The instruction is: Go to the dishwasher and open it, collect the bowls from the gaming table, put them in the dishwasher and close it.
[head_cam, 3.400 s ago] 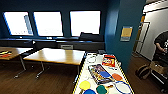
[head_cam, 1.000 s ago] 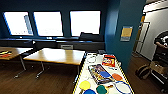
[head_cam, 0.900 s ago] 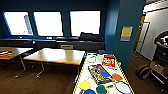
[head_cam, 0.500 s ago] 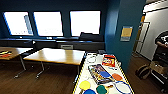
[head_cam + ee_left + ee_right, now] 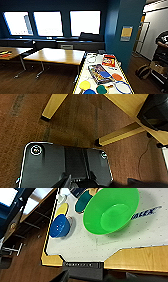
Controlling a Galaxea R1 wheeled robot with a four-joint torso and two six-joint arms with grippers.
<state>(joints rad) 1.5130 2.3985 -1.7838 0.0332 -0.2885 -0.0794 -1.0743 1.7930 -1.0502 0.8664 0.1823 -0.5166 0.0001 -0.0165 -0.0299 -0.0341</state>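
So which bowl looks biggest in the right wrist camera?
The green bowl. It sits upright on the gaming table, looming large, while the blue bowl beside it, by the table's yellow-black edge, looks much smaller.

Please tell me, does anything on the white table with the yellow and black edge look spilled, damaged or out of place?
Nothing stands out. The green bowl and blue bowl sit upright on the gaming table, with no spill or damage visible.

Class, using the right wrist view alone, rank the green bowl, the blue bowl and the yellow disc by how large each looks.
1. green bowl, though it sits nearest the camera.
2. blue bowl.
3. yellow disc, partly hidden by the blue bowl, so unsure.
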